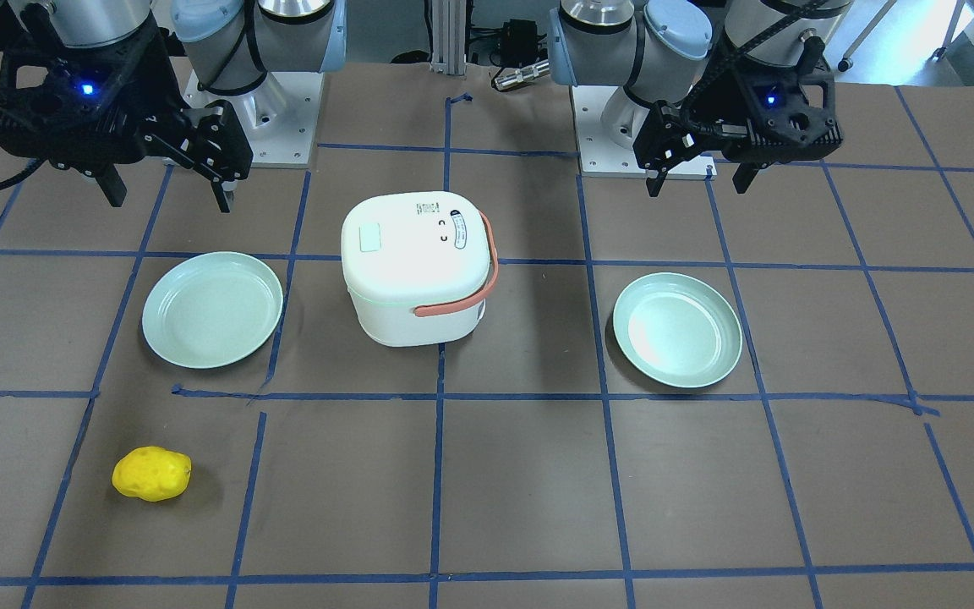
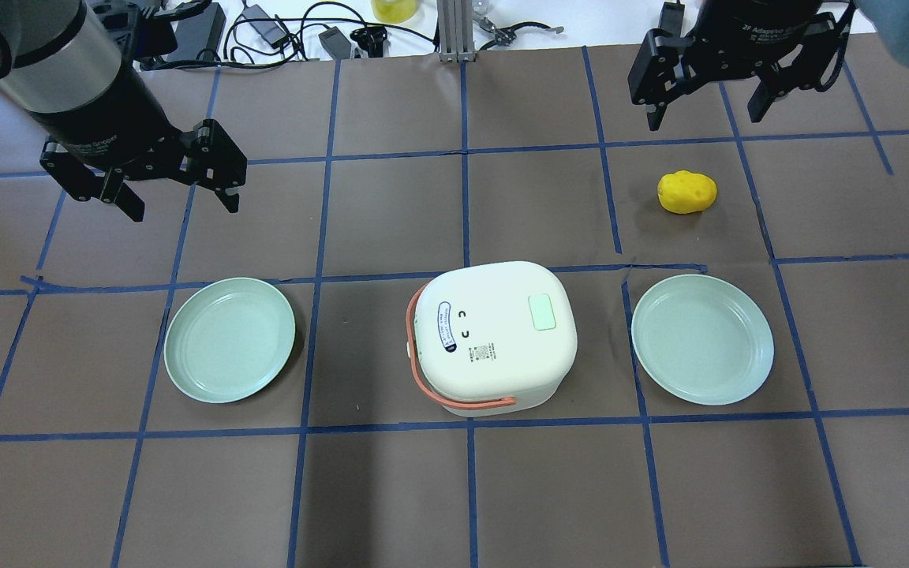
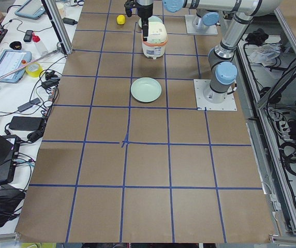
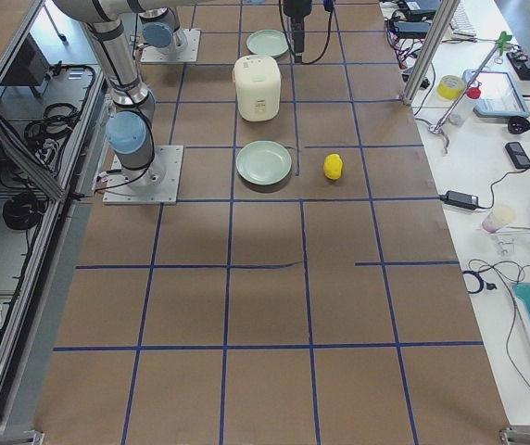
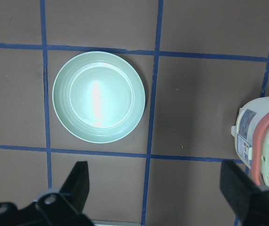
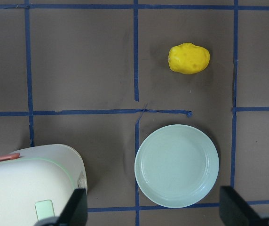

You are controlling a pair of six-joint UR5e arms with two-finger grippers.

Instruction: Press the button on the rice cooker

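Note:
The white rice cooker (image 1: 415, 288) with a salmon handle stands at the table's middle, lid shut. Its pale green button (image 1: 369, 237) sits on the lid toward the robot's right; it also shows in the overhead view (image 2: 542, 312) and at the bottom of the right wrist view (image 6: 44, 209). My left gripper (image 2: 184, 207) hangs open and empty above the table, beyond the left plate. My right gripper (image 2: 703, 120) hangs open and empty, high over the far right. Neither touches the cooker (image 2: 494, 335).
A pale green plate (image 2: 230, 339) lies left of the cooker and another (image 2: 701, 339) lies right of it. A yellow potato-like object (image 2: 686, 192) lies beyond the right plate. Blue tape lines grid the brown table. Cables and tools lie past the far edge.

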